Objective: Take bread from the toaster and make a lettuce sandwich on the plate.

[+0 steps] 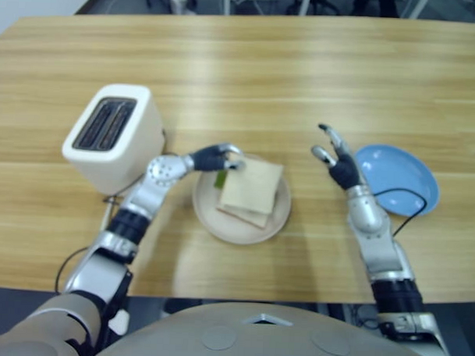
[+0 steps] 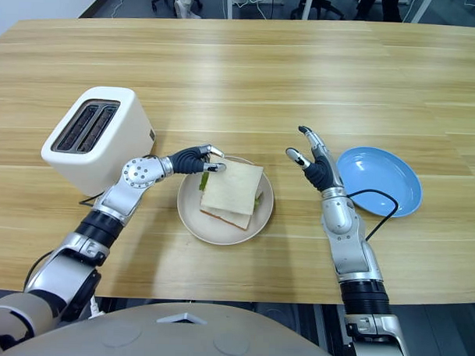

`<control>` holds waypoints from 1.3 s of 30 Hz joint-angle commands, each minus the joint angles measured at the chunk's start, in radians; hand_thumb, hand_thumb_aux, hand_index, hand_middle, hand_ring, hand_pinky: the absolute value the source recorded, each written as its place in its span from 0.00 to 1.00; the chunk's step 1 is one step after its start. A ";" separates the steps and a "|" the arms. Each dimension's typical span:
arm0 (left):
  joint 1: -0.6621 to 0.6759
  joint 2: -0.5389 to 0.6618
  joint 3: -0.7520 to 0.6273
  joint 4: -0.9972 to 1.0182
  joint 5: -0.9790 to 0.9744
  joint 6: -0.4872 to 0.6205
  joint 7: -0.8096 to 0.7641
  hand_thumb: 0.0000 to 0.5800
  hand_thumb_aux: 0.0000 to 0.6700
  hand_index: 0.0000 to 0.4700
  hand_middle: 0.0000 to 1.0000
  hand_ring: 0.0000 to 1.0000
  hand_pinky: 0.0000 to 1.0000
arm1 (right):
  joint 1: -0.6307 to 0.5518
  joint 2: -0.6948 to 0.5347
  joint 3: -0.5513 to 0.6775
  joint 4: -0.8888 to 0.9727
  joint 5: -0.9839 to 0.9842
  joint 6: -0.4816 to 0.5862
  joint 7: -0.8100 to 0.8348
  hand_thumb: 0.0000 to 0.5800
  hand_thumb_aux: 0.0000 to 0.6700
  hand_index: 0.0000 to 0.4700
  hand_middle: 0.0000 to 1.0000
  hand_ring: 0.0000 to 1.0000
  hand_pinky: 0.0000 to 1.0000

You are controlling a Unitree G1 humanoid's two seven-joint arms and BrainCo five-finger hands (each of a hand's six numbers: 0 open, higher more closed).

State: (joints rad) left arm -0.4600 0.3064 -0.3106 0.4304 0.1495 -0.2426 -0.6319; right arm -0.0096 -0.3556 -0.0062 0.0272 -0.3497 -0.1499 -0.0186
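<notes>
A cream toaster (image 1: 114, 135) stands at the left with dark slots on top. Right of it a beige plate (image 1: 234, 225) carries two stacked bread slices (image 1: 251, 192), with a bit of green lettuce (image 1: 220, 178) peeking out at the upper left edge. My left hand (image 1: 217, 157) hovers over the plate's upper left rim, fingers curled close to the lettuce and the top slice's corner; whether they pinch anything I cannot tell. My right hand (image 1: 337, 160) stands between the plate and a blue dish, fingers spread and holding nothing.
A blue dish (image 1: 400, 178) lies at the right, beside my right hand. A black cable (image 1: 412, 219) loops across its near edge. The toaster's cord (image 1: 71, 260) trails off the table's front edge at the left. Bare wooden table (image 1: 249, 69) stretches behind.
</notes>
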 commanded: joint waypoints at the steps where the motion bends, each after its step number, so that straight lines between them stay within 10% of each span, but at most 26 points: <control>1: -0.038 0.004 -0.033 0.077 0.058 -0.051 0.015 1.00 1.00 0.98 1.00 1.00 1.00 | 0.003 -0.002 0.000 0.006 0.000 0.001 0.001 0.00 0.00 0.00 0.00 0.00 0.00; 28: -0.177 -0.047 -0.212 0.536 0.337 -0.256 0.214 1.00 1.00 0.98 1.00 1.00 1.00 | 0.149 -0.172 0.287 -0.352 -0.426 -0.191 0.139 0.00 0.00 0.00 0.00 0.00 0.00; 39: -0.190 -0.045 -0.215 0.563 0.357 -0.268 0.248 1.00 1.00 0.98 1.00 1.00 1.00 | 0.177 -0.209 0.358 -0.225 -0.552 -0.185 0.155 0.00 0.00 0.00 0.00 0.00 0.00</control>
State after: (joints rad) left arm -0.6652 0.2512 -0.5031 0.9490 0.4714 -0.5308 -0.3727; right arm 0.1529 -0.5602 0.3102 -0.2582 -0.8657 -0.3379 0.1136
